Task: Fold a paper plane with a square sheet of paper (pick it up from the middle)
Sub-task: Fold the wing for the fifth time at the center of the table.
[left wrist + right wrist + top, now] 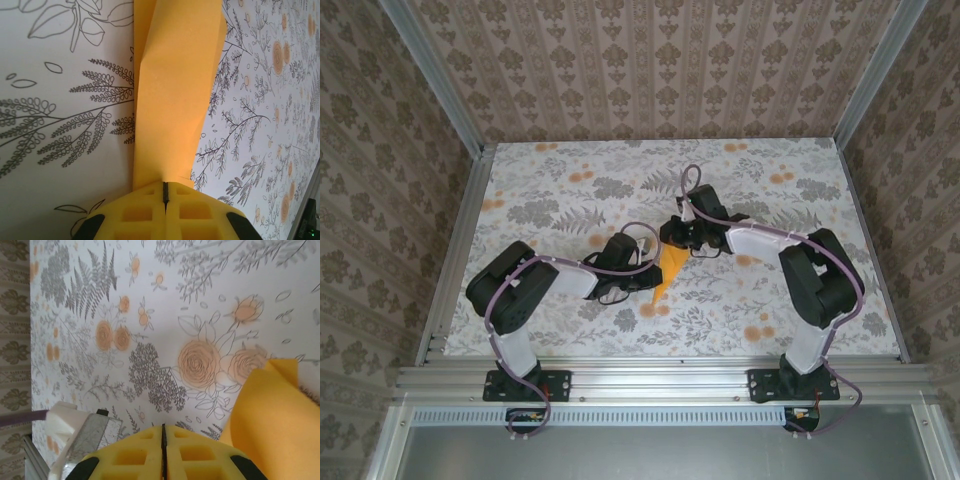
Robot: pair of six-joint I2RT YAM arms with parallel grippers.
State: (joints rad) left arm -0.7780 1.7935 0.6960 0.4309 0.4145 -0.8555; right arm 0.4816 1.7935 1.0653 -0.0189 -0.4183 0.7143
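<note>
Jaws of the left gripper [165,186] stand nearly closed, their tips at the near end of the orange paper [175,100]. In the left wrist view the strip seems to run between the tips rather than under them, so this is probably a pinch and not a press on a crease. Jaws of the right gripper [163,427] are likewise closed and hold nothing; a raised, curling flap of the paper stands just beside them. Seen from above, the paper lies near the middle of the flowered table [540,190], between the two grippers, as a narrow wedge with its point toward the arm bases and its wide end by the right gripper. Step in hand, by my reading: a late lengthwise fold, the sheet already narrowed to a dart, its near end being pinched. Next move calls for a firm sweep along the fold line while the other arm pins the loose flap, since thin paper may spring back or skid on the cloth. Hidden or unclear: the contact between the left pads, the paper's far end cut off at the top of the left wrist view, the flap's lower part cut off in the right wrist view, and the count of layers, too small to read from above.
</note>
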